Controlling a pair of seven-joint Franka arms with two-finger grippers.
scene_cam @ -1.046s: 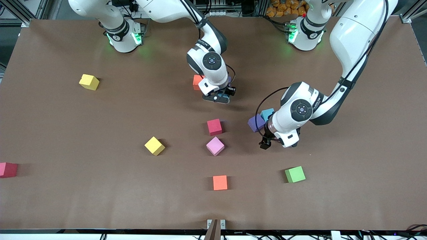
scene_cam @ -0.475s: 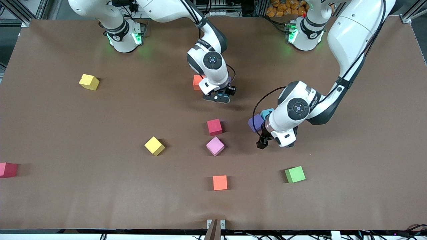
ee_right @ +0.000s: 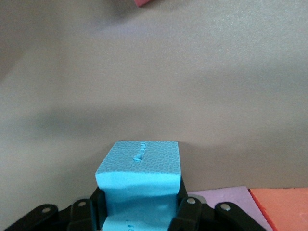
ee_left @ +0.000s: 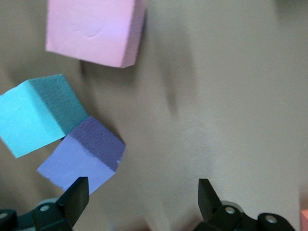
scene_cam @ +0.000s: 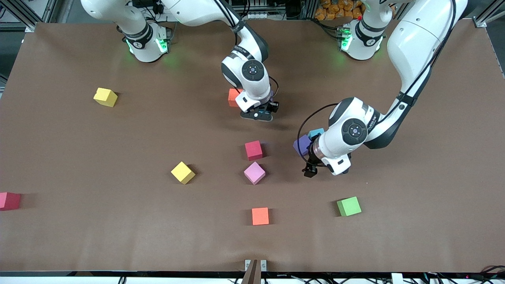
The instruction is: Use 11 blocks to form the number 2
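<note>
Two grippers work mid-tabletop. Right gripper (scene_cam: 258, 114), fingers clamped on a light blue block (ee_right: 139, 180), hovers beside an orange block (scene_cam: 233, 96). Left gripper (ee_left: 139, 202), fingers spread wide and empty, hangs low with a purple block (ee_left: 82, 156) just beside one fingertip, not between them; left arm is nearer.

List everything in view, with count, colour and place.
matte yellow cubes: 2, one toward the right arm's end, one mid-table.
dark pink cubes: 2, one at the table edge, one mid-table.
light pink cube: 1, beside the latter.
orange cubes: 2, one nearest the camera, one partly hidden by the right arm.
green cube: 1, toward the left arm's end.
purple cubes: 2, one partly hidden by the right arm, one touching 1 light blue cube.
held light blue cube: 1.
right gripper: jaws shut on it.
left gripper: jaws open, beside a purple cube.
</note>
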